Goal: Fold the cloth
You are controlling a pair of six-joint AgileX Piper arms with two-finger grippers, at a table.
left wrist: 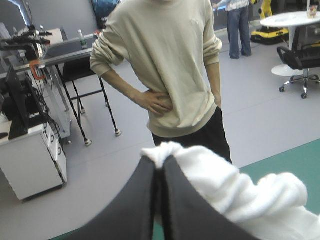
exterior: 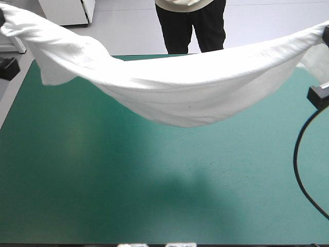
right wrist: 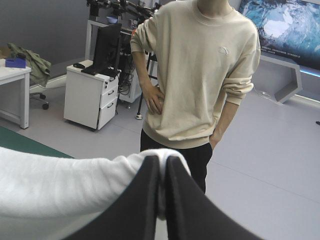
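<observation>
The white T-shirt (exterior: 169, 87) hangs stretched in the air across the table, held at both ends and sagging in the middle above the teal-green cover (exterior: 154, 185). Its left end rises to the high view's upper left corner, its right end to the upper right edge. In the left wrist view my left gripper (left wrist: 161, 167) is shut on the T-shirt (left wrist: 235, 195), a white fold poking out past the fingertips. In the right wrist view my right gripper (right wrist: 162, 165) is likewise shut on the T-shirt (right wrist: 60, 185), which bunches to one side of the black fingers (right wrist: 142, 200).
A short sleeve (exterior: 54, 69) droops from the shirt's left part. The lowest point of the shirt (exterior: 180, 121) hangs over the table's far half.
</observation>
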